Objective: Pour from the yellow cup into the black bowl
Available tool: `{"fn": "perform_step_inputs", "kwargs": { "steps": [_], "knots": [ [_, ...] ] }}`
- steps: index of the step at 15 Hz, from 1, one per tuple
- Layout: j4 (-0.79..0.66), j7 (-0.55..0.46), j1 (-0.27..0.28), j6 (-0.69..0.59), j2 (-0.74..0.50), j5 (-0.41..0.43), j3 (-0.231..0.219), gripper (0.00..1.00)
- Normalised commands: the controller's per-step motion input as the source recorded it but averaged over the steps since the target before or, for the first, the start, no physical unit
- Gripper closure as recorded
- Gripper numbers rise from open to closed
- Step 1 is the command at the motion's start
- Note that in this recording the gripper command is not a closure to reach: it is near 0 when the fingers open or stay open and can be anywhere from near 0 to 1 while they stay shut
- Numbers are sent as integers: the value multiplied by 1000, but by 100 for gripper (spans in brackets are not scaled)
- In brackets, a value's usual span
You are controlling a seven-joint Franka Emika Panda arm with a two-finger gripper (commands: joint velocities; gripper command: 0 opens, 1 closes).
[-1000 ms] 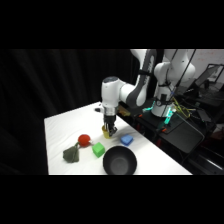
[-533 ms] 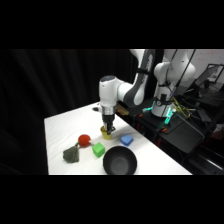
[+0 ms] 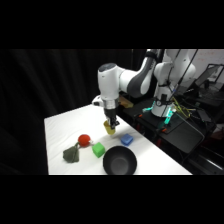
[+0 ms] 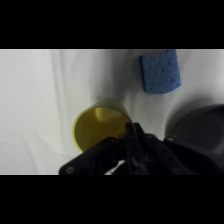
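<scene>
Near the middle of the bench, the yellow cup (image 3: pixel 110 129) hangs pinched by its rim in the closed gripper (image 3: pixel 113 125), now lifted clear since a second ago, so carrying it to the black bowl (image 3: pixel 120 161) at the front edge seems next.

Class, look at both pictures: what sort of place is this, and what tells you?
Probably a robotics lab: a white arm works over a white table before black drapes, with lit electronics beside the table.
</scene>
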Motion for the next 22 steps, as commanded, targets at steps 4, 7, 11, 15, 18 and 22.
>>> {"fn": "perform_step_inputs", "kwargs": {
  "steps": [4,7,11,15,18,22],
  "knots": [
    [127,111,76,-460,-342,-40,169,14],
    [217,-120,88,-352,-108,246,204,14],
    [252,-281,123,-170,52,415,202,14],
    [405,-622,48,-177,292,605,143,15],
    [579,-791,-154,-373,523,565,42,16],
    [664,-690,-293,-631,559,364,35,16]
  ]
}}
